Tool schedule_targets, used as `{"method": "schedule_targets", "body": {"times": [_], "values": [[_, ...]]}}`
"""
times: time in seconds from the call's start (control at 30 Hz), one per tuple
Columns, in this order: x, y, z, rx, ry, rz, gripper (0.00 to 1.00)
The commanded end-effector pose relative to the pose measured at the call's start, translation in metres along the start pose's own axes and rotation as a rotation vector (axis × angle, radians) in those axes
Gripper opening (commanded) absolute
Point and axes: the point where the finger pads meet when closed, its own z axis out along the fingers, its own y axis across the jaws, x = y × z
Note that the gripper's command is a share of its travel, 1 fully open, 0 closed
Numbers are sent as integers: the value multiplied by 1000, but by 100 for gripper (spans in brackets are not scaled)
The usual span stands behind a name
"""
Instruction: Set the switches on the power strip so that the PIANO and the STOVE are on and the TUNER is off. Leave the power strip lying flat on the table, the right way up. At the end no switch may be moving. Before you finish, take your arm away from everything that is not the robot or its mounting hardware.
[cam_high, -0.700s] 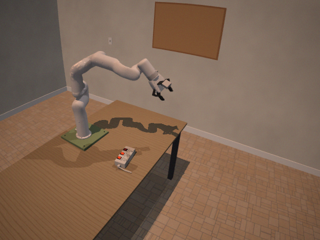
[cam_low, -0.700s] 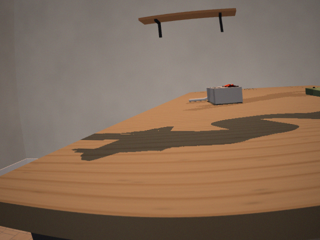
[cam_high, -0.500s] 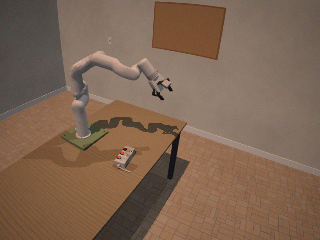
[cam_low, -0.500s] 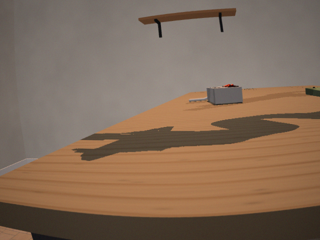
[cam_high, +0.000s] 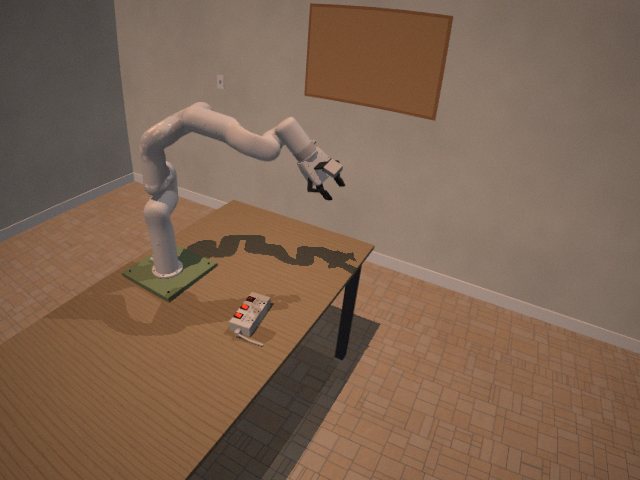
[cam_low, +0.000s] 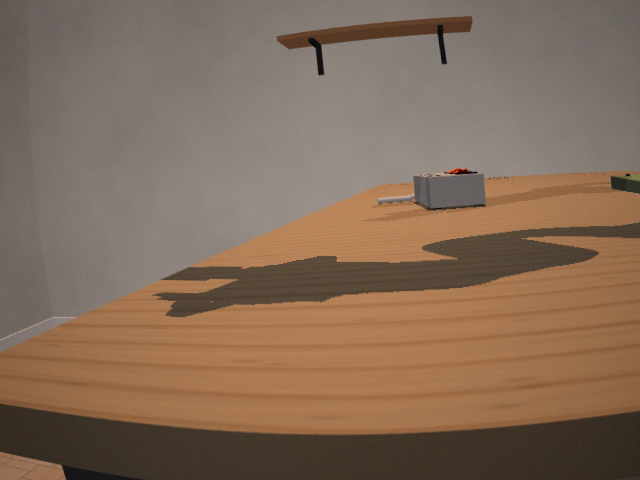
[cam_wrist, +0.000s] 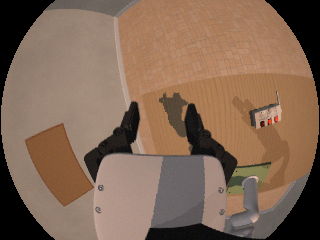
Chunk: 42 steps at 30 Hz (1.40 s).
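Observation:
The pale grey power strip (cam_high: 238, 326) (cam_low: 449, 191) (cam_wrist: 265, 113) lies flat on the table, switch side up. Its three switches stand in a row: one dark (cam_high: 251, 298) (cam_wrist: 262, 124) at the end away from the cord, a lit red middle one (cam_high: 245, 306) (cam_wrist: 270, 121), and a lit red one (cam_high: 238, 315) (cam_wrist: 276, 119) at the cord end. Labels are too small to read, so I cannot tell which switch is whose. My gripper (cam_high: 333, 189) (cam_wrist: 162, 110) is open and empty, high above the table's far end, well away from the strip. It is out of sight in the exterior view.
A short white cord (cam_high: 250, 339) (cam_low: 395, 199) sticks out of the strip's end. The arm stands on a green base plate (cam_high: 191, 279) (cam_low: 625, 183) beside the strip. The table (cam_high: 155, 387) (cam_low: 361, 372) has its long edge just past the cord. A brown board (cam_high: 382, 56) hangs on the wall.

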Motion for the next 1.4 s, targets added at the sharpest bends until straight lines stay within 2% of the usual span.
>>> {"method": "schedule_targets", "body": {"times": [0.0, 0.73, 0.8, 0.83, 0.87, 0.9, 0.97, 1.0, 1.1, 1.13, 1.23, 1.27, 1.3, 1.37], "values": [[1, -2, -2, 4, 3, 0, 0], [1, 0, -1, 2, 3, 0, 0], [4, 21, 4, -31, -4, -9, 0], [6, 46, 10, -70, -14, -18, 0], [6, 46, 10, -70, -14, -18, 0], [8, 81, 17, -122, -30, -29, 0], [8, 81, 17, -122, -30, -29, 0], [8, 119, 22, -184, -55, -41, 0], [8, 125, 23, -184, -55, -41, 0], [4, 170, 27, -252, -90, -53, 0], [4, 175, 28, -252, -90, -53, 0], [-3, 217, 29, -318, -135, -62, 0], [-4, 228, 30, -318, -135, -62, 0], [-4, 228, 30, -318, -135, -62, 0]]}}
